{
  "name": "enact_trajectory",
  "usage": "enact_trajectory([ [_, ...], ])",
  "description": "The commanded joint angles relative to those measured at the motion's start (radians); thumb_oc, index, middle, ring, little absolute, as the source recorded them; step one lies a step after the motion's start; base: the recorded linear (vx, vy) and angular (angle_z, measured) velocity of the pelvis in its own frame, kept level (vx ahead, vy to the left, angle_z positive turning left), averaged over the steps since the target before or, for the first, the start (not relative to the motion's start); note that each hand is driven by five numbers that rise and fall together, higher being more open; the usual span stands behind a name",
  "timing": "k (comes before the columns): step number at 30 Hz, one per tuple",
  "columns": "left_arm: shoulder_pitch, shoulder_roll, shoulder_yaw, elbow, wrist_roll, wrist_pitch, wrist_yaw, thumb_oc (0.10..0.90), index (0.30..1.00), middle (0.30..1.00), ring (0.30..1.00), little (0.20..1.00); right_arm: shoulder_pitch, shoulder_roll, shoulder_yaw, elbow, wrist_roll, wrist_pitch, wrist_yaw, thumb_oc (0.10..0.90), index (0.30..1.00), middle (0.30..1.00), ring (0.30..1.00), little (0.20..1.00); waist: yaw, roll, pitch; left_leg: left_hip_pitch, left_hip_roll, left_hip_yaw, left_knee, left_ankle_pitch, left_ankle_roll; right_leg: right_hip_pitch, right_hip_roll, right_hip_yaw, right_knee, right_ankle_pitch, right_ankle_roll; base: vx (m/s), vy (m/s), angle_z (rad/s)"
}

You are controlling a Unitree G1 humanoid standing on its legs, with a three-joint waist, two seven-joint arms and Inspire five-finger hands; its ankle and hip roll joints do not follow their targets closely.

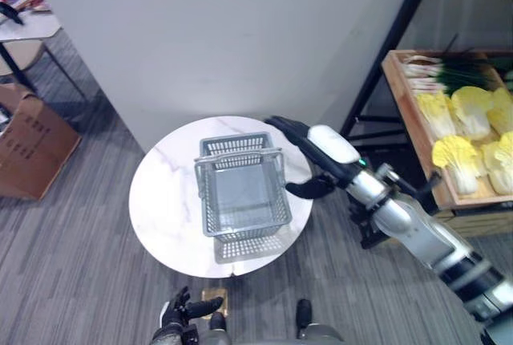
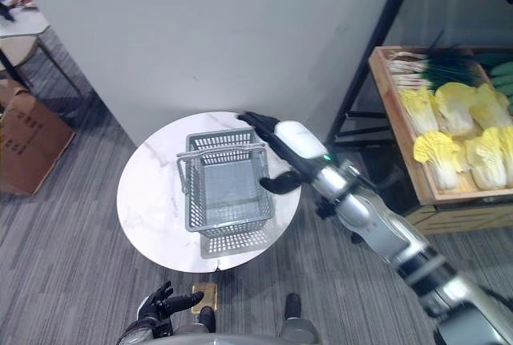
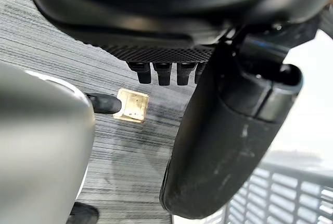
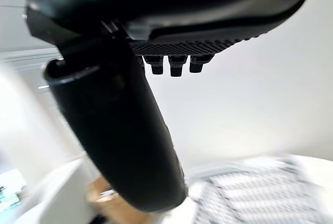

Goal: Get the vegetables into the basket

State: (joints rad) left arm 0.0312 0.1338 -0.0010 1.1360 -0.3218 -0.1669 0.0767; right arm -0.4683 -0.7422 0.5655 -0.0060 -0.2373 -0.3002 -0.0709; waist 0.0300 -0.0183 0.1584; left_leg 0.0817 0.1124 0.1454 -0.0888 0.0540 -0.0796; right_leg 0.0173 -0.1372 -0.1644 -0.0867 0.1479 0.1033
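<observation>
An empty grey plastic basket point(image 1: 240, 192) stands on a round white marble table point(image 1: 164, 200), its handle raised over the far end. My right hand point(image 1: 309, 143) moves fast, high above the basket's right side, open, with fingers stretched toward the wall and thumb point(image 1: 309, 188) well above the basket; it holds nothing. The right wrist view has the thumb point(image 4: 119, 130) and the blurred basket point(image 4: 260, 193) below it. Yellow cabbages point(image 1: 465, 132) and green onions point(image 1: 449, 72) lie in a wooden crate point(image 1: 409, 112) on the right. My left hand point(image 1: 180, 317) hangs just above table height, in front of the table, open and empty.
A black metal rack point(image 1: 401, 24) carries the crate. A white wall stands right behind the table. A cardboard box point(image 1: 32, 148) sits on the carpet at left, by another table point(image 1: 24, 16). A brass floor plate point(image 3: 132, 105) lies under the table's near edge.
</observation>
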Motion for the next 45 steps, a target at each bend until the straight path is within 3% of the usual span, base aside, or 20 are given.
enact_trajectory([
  [1, -0.008, 0.032, -0.052, 0.038, 0.032, -0.029, 0.026, 0.900, 1.000, 1.000, 1.000, 1.000, -0.201, 0.066, 0.049, 0.034, 0.052, -0.021, 0.001, 0.900, 1.000, 1.000, 1.000, 1.000, 0.029, -0.048, 0.012, 0.052, -0.016, 0.029, 0.002, -0.117, 0.024, 0.049, -0.057, -0.019, -0.001, -0.054, 0.031, 0.00, -0.009, 0.04],
  [2, -0.008, 0.031, -0.050, 0.038, 0.032, -0.029, 0.026, 0.900, 1.000, 1.000, 1.000, 1.000, -0.204, 0.067, 0.051, 0.037, 0.052, -0.021, 0.000, 0.900, 1.000, 1.000, 1.000, 1.000, 0.027, -0.048, 0.012, 0.052, -0.016, 0.029, 0.002, -0.118, 0.024, 0.050, -0.057, -0.019, -0.001, -0.054, 0.031, 0.00, -0.015, 0.06],
  [5, -0.003, 0.029, -0.079, 0.026, 0.007, -0.030, 0.028, 0.900, 1.000, 1.000, 1.000, 1.000, -0.327, 0.188, 0.108, 0.204, 0.096, 0.018, 0.007, 0.900, 1.000, 1.000, 1.000, 1.000, 0.065, -0.051, 0.019, 0.042, -0.015, 0.014, 0.002, -0.111, 0.023, 0.052, -0.055, -0.034, -0.001, -0.057, 0.027, 0.00, -0.016, 0.10],
  [8, -0.009, 0.027, -0.097, 0.015, -0.016, -0.033, 0.031, 0.900, 1.000, 1.000, 1.000, 1.000, -0.386, 0.258, 0.129, 0.327, 0.089, 0.036, -0.012, 0.900, 1.000, 1.000, 1.000, 1.000, 0.084, -0.050, 0.031, 0.026, -0.014, 0.000, 0.002, -0.102, 0.022, 0.049, -0.055, -0.042, -0.001, -0.056, 0.024, -0.03, -0.009, 0.16],
  [10, -0.017, 0.029, -0.121, 0.004, -0.027, -0.042, 0.033, 0.900, 1.000, 1.000, 1.000, 1.000, -0.422, 0.334, 0.108, 0.453, 0.134, 0.050, -0.036, 0.900, 1.000, 1.000, 1.000, 1.000, 0.102, -0.048, 0.042, 0.002, -0.015, -0.018, 0.002, -0.093, 0.021, 0.039, -0.055, -0.055, -0.001, -0.054, 0.021, -0.06, -0.006, 0.28],
  [13, -0.035, 0.032, -0.127, -0.004, -0.070, -0.049, 0.029, 0.900, 1.000, 1.000, 1.000, 1.000, -0.478, 0.360, 0.095, 0.564, 0.151, 0.047, -0.070, 0.900, 1.000, 1.000, 1.000, 1.000, 0.124, -0.038, 0.061, -0.033, -0.016, -0.035, 0.002, -0.080, 0.020, 0.020, -0.057, -0.069, -0.001, -0.050, 0.020, -0.08, 0.008, 0.17],
  [20, -0.095, 0.043, -0.169, -0.032, -0.112, -0.074, 0.060, 0.900, 1.000, 1.000, 1.000, 1.000, -0.614, 0.331, 0.085, 0.766, 0.084, 0.047, -0.189, 0.900, 1.000, 1.000, 1.000, 1.000, 0.156, -0.007, 0.104, -0.115, -0.027, -0.067, 0.002, -0.052, 0.020, -0.039, -0.068, -0.098, -0.001, -0.034, 0.022, -0.07, 0.025, 0.16],
  [26, -0.122, 0.043, -0.207, -0.052, -0.127, -0.083, 0.060, 0.900, 1.000, 1.000, 1.000, 1.000, -0.681, 0.280, 0.074, 0.787, 0.055, 0.037, -0.274, 0.900, 1.000, 1.000, 1.000, 1.000, 0.173, 0.012, 0.124, -0.156, -0.037, -0.079, 0.002, -0.040, 0.022, -0.067, -0.079, -0.109, -0.001, -0.030, 0.025, -0.02, 0.029, 0.06],
  [35, -0.128, 0.040, -0.213, -0.039, -0.132, -0.076, 0.044, 0.900, 1.000, 1.000, 1.000, 1.000, -0.683, 0.224, 0.095, 0.868, 0.048, 0.045, -0.242, 0.900, 1.000, 1.000, 1.000, 1.000, 0.178, 0.019, 0.130, -0.164, -0.044, -0.082, 0.002, -0.039, 0.022, -0.065, -0.089, -0.125, -0.001, -0.033, 0.028, 0.00, 0.004, 0.01],
  [41, -0.114, 0.039, -0.206, -0.026, -0.131, -0.068, 0.012, 0.900, 1.000, 1.000, 1.000, 1.000, -0.648, 0.158, 0.140, 0.876, 0.023, 0.052, -0.172, 0.900, 1.000, 1.000, 1.000, 1.000, 0.162, 0.005, 0.134, -0.152, -0.044, -0.082, 0.002, -0.046, 0.022, -0.053, -0.090, -0.128, -0.001, -0.037, 0.028, 0.00, 0.000, 0.00],
  [42, -0.110, 0.038, -0.206, -0.028, -0.133, -0.067, 0.006, 0.900, 1.000, 1.000, 1.000, 1.000, -0.647, 0.135, 0.159, 0.902, -0.016, 0.052, -0.178, 0.404, 0.305, 0.305, 0.305, 0.305, 0.160, 0.001, 0.136, -0.150, -0.045, -0.080, 0.002, -0.048, 0.022, -0.051, -0.090, -0.128, -0.001, -0.036, 0.029, 0.00, 0.000, 0.00],
  [45, -0.108, 0.035, -0.210, -0.027, -0.132, -0.065, -0.001, 0.900, 1.000, 1.000, 1.000, 1.000, -0.645, 0.119, 0.177, 0.980, -0.084, 0.062, -0.203, 0.400, 0.300, 0.300, 0.300, 0.300, 0.158, 0.001, 0.137, -0.148, -0.045, -0.077, 0.002, -0.049, 0.022, -0.050, -0.092, -0.129, -0.001, -0.036, 0.031, 0.00, 0.000, 0.00],
])
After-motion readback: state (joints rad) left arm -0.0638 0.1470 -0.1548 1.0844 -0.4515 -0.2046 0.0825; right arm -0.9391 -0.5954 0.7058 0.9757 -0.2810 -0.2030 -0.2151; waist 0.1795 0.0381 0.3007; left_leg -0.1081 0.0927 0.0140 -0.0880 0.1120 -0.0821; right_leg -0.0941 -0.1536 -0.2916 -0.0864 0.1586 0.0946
